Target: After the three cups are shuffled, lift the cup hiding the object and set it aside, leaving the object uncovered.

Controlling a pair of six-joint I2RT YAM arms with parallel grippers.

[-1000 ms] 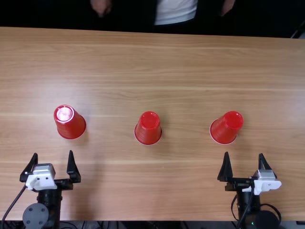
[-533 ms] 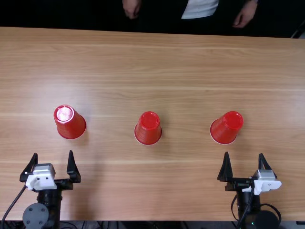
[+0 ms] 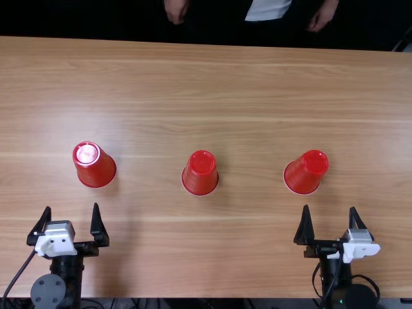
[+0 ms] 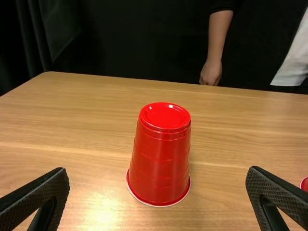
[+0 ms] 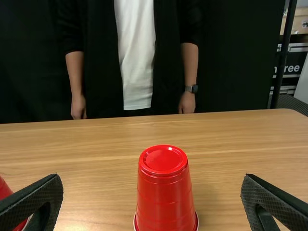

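From above, three glossy red cups stand upside down in a row on the counter [image 3: 206,84]: left cup [image 3: 94,165], middle cup [image 3: 200,172], right cup [image 3: 306,172]. My left claw [image 3: 71,208] and right claw [image 3: 328,208] are spread, nearer than the outer cups. From my left wrist, the left cup [image 4: 160,154] shows a ribbed wall and a white rim. From my right wrist, the right cup [image 5: 164,190] looks alike.

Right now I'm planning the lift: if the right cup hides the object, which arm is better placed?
Right. The right pincer is open just short of the right cup, nothing between them. The left pincer faces the left cup, with the middle cup between it and the right one.
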